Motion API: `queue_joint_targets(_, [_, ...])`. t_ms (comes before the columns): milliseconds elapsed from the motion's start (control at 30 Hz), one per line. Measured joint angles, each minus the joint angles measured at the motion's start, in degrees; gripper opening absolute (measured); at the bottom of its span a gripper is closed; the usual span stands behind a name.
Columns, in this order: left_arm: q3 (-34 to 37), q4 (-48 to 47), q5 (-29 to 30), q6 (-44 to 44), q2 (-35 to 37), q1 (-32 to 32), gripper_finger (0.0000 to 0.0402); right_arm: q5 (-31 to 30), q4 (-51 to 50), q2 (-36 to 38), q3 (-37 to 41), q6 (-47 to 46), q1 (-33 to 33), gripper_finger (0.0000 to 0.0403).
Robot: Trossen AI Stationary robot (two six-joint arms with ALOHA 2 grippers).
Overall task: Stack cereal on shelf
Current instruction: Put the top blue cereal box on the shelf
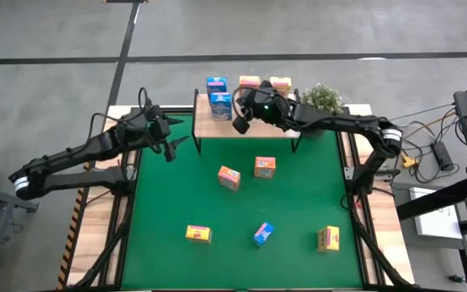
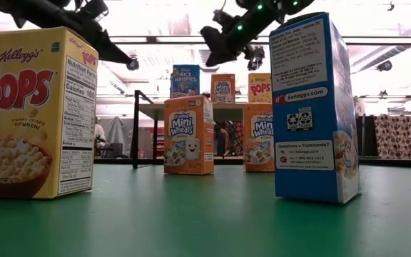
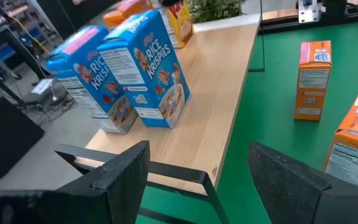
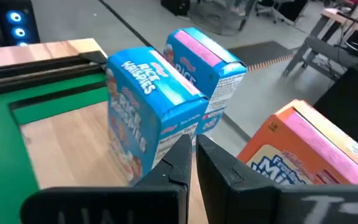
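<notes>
Cereal boxes on the shelf, two blue ones just beside right gripper, fingers pinched together, empty, left gripper spread wide at shelf's corner, low view reads box fronts

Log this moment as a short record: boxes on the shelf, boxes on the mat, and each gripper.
shelf: four cereal boxes on it, two blue boxes at its left end, an orange box and a yellow box at the back
mat: five boxes, two orange, two yellow, one blue
plant: by the shelf's right end
left gripper: open, empty, near the shelf's left front corner
right gripper: shut, empty, above the shelf beside the blue boxes
</notes>
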State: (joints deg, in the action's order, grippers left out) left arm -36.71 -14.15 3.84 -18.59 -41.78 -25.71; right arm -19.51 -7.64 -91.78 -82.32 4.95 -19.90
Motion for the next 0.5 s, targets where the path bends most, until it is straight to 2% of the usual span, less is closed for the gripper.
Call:
queue_joint_targets(200, [0.1,0.0,0.0,-0.5,1.4,0.0,0.0252,0.0,-0.3,-3.4,-2.6,0.0,-0.8,0.0013])
queue_joint_targets(500, [0.1,0.6,0.1,-1.5,1.3,0.0,0.0252,0.0,-0.2,-3.6,-2.8,-0.1,-0.8,0.0013])
